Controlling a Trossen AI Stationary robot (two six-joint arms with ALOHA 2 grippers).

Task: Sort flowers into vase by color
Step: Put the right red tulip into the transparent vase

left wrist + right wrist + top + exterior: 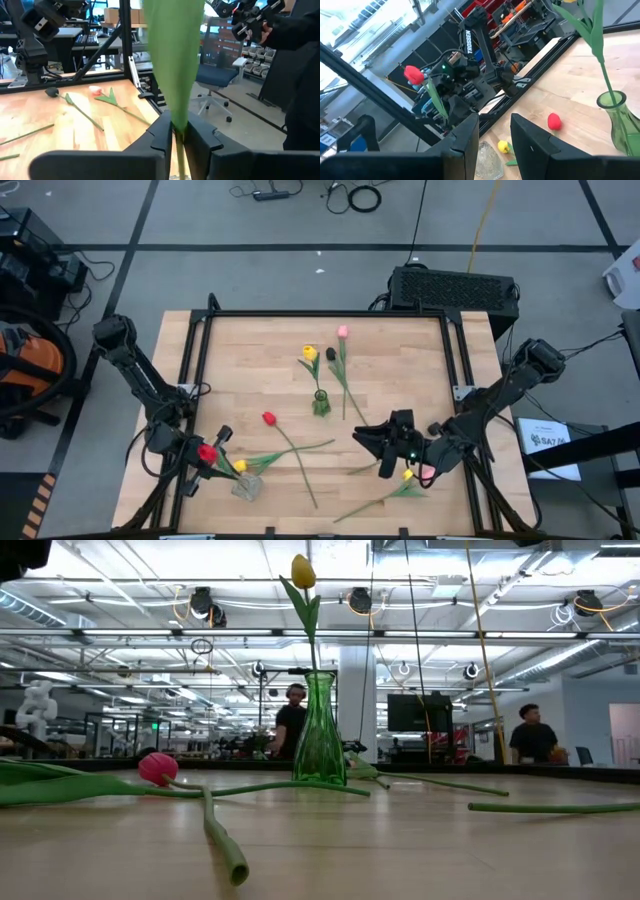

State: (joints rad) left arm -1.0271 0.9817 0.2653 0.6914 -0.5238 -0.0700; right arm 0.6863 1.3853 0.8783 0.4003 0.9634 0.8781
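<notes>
A wooden table (400, 370) has a black metal frame (325, 313) around its edge. Behind it a black box (455, 288) stands on the grey floor. Cables (350, 195) lie on the floor. Two persons (292, 720) (530, 735) are far behind in the room. An office chair (220, 82) stands beside the table.

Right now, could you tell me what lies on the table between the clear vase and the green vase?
In the high view, one red tulip lies between the clear vase and the green vase, its stem running toward the table's near edge.
</notes>
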